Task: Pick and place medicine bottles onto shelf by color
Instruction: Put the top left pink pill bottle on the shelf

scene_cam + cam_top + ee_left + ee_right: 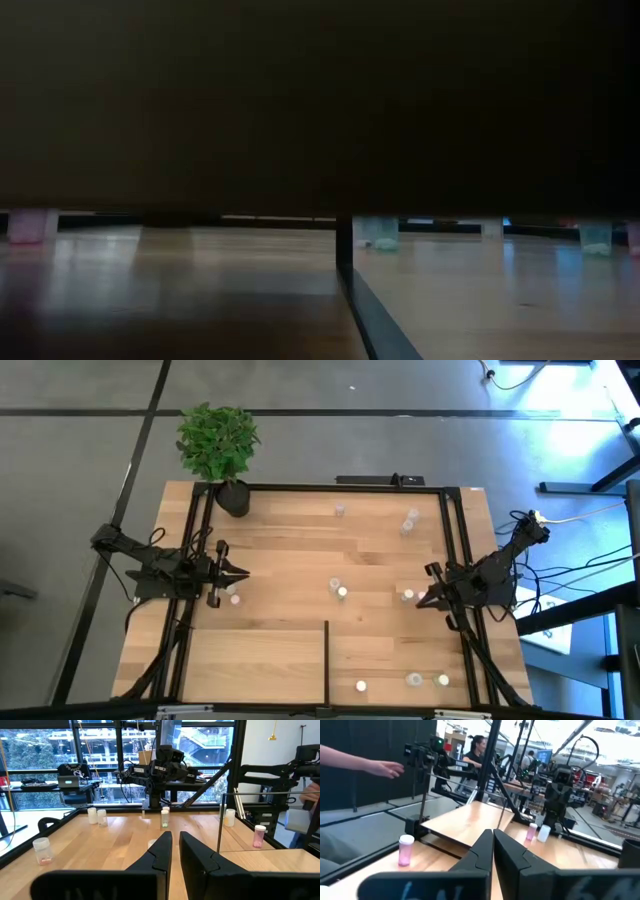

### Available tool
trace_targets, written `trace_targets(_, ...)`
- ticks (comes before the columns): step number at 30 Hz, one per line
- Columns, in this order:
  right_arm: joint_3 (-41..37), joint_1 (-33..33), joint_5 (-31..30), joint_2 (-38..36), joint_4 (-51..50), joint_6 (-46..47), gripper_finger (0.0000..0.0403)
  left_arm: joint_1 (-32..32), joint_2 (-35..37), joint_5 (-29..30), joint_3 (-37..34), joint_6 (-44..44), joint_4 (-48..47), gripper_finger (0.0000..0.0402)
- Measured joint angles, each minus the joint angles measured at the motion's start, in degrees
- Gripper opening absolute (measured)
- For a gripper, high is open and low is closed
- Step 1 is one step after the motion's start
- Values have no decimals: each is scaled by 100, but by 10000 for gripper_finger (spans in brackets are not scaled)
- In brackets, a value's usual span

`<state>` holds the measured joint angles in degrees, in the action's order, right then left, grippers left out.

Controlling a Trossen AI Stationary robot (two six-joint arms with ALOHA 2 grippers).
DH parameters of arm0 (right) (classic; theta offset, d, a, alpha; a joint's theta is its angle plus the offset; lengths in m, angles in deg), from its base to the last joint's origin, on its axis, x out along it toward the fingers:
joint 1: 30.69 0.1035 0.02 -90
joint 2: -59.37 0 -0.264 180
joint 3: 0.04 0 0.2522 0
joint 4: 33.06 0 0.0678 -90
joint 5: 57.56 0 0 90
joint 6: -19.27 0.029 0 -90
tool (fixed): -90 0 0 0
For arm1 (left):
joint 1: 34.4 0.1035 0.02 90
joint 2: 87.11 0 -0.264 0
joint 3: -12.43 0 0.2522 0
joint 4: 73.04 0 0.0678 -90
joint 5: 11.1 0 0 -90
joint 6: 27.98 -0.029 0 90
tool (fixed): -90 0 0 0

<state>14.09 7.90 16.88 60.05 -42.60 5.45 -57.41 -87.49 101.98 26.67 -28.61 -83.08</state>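
Medicine bottles [341, 592] lie scattered over the counter [290, 540]: two near the middle, two close by the left gripper [240, 572], two by the right gripper [424, 599], three toward the far edge. Three more stand on the counter beside the shelf, right of its black divider bar [327, 650]; the shelf itself holds none. In the low view the bar runs toward the camera, with bottle bases visible along the far edge.

Both arms sit at the counter's sides, left and right, pointing inward. The left gripper's jaws are closed and hold nothing; in its wrist view the two dark fingers [165, 851] nearly meet. The right gripper's jaws are likewise closed and empty.

A potted plant [217, 445] stands at the far left corner. In the right wrist view a person's hand [387, 768] reaches in beyond the counter, and another person stands farther back.
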Motion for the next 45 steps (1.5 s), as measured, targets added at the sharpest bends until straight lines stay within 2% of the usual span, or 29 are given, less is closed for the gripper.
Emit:
trace_targets(7, 1, -2, -122, 0, -10, -4, 16, 0, 0, 1, -1, -11, 1, 30)
trace_targets(12, 2, -2, -128, 0, -7, -16, 16, -1, 1, 3, -1, -489, 0, 30)
trace_targets(22, 1, -2, -133, 0, -5, -17, 16, 0, 0, 128, 17, -810, 0, 30)
trace_targets(30, 2, -2, -139, 0, -3, -174, 16, 0, -161, 180, 955, -1317, -58, 30)
trace_targets(36, 1, -2, -146, 0, -2, -155, 16, 0, -1003, 185, 1972, -1641, -556, 30)
trace_targets(41, 2, -2, -152, 0, 63, -85, 16, 0, -2254, 441, 3007, -1294, -1651, 30)
trace_targets(43, 1, 2, -447, 0, 140, 312, 16, 0, -2791, 548, 3455, -1084, -2043, 30)
trace_targets(45, 50, 0, -1190, 2, 45, 948, 16, 2, -3265, 740, 3905, -743, -2499, 30)
